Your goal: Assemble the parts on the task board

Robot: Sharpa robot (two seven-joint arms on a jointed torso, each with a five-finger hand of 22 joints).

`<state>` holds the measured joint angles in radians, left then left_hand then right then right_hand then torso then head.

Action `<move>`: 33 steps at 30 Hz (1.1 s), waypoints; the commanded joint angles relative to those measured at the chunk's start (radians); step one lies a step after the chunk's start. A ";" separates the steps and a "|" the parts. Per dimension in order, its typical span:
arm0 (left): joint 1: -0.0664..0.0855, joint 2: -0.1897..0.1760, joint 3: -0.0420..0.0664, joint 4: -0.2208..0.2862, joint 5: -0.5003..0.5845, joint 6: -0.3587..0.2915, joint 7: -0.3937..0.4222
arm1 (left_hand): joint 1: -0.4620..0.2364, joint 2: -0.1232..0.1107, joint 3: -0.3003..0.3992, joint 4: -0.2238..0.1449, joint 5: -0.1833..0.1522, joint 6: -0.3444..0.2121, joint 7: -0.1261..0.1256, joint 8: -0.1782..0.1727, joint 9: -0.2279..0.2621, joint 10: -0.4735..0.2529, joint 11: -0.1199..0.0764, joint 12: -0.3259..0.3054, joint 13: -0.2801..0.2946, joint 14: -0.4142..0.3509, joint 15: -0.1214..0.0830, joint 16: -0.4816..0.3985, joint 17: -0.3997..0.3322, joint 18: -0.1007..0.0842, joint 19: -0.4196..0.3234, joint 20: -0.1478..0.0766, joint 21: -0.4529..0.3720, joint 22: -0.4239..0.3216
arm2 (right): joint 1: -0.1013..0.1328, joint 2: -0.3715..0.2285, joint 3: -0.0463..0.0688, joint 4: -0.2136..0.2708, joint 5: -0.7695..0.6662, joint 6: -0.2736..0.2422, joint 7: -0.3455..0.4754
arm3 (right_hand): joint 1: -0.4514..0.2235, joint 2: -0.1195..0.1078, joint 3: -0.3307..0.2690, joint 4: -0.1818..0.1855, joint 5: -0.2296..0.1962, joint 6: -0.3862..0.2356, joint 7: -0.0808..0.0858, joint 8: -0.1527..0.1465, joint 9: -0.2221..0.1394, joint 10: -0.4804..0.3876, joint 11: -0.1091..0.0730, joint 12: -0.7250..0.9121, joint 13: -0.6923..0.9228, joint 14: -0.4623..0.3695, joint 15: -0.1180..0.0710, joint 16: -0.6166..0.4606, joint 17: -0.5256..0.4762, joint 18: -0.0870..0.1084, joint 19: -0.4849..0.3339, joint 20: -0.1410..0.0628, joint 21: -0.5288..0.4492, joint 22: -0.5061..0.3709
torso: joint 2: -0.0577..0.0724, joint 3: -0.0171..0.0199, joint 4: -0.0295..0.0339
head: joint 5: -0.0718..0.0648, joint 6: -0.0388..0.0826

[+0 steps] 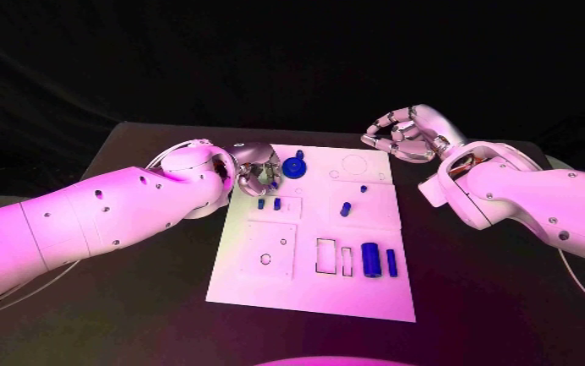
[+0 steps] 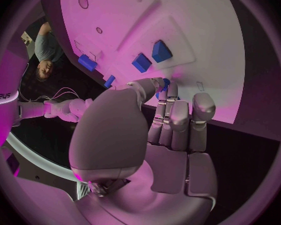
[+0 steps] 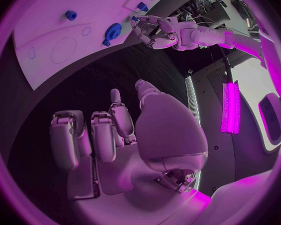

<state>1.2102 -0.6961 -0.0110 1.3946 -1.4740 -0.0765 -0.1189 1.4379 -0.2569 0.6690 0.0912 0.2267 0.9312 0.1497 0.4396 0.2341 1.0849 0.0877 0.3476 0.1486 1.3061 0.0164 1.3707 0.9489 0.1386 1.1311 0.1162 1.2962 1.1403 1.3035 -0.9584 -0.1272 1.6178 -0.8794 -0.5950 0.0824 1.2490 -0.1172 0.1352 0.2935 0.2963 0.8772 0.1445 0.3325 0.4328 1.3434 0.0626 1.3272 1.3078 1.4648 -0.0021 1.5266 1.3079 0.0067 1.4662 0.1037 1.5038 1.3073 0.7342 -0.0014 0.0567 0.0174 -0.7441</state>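
Note:
The white task board (image 1: 311,286) lies in the middle of the black table. My left hand (image 1: 257,172) hovers over the board's far left corner and pinches a small blue part (image 2: 164,83) between thumb and fingertip. A blue gear-like part (image 1: 295,166) sits just beside that hand. Two small blue parts (image 1: 268,204) stand in the board below the hand, and two more (image 1: 345,209) stand nearer the middle. A pair of longer blue parts (image 1: 370,260) lie at the near right. My right hand (image 1: 400,135) hangs off the board's far right corner, fingers curled in on nothing.
Empty cut-outs (image 1: 329,255) and a small round hole (image 1: 266,259) mark the board's near half. An engraved circle (image 1: 353,164) sits at its far right. Bare black table (image 1: 475,281) lies to the right of the board and in front of it.

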 commanded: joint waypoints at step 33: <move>-0.011 0.003 -0.003 0.000 0.010 0.012 -0.023 | -0.030 -0.031 -0.028 0.010 -0.001 -0.098 0.034 -0.110 -0.020 -0.049 0.036 -0.087 -0.017 -0.054 0.036 -0.014 -0.087 -0.007 -0.049 0.033 -0.044 -0.052 | -0.002 0.000 0.000 -0.007 -0.006 0.023 0.001 | 0.003 0.003 -0.004 -0.004 0.003 -0.012 -0.002 0.007 0.003 -0.103 -0.001 -0.123 -0.108 0.063 -0.007 -0.032 0.090 0.028 0.021 -0.005 -0.060 0.177 | -0.001 0.0000 0.0006 | -0.004 0.002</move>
<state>1.2028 -0.6926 -0.0127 1.3928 -1.4696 -0.0700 -0.1356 1.4117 -0.2832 0.6466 0.1023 0.2268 0.8432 0.1838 0.3362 0.2150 1.0436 0.1215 0.2640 0.1307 1.2611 0.0539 1.3616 0.8629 0.1387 1.0895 0.1501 1.2573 1.0903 1.3027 -0.9589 -0.1272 1.6123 -0.8794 -0.5931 0.0821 1.2491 -0.1172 0.1352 0.2935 0.2963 0.8727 0.1416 0.3365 0.4352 1.2486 0.0625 1.2140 1.2089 1.4647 -0.0021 1.4970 1.3075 0.0225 1.4662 0.1038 1.4487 1.3078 0.7335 -0.0012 0.0573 0.0134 -0.7422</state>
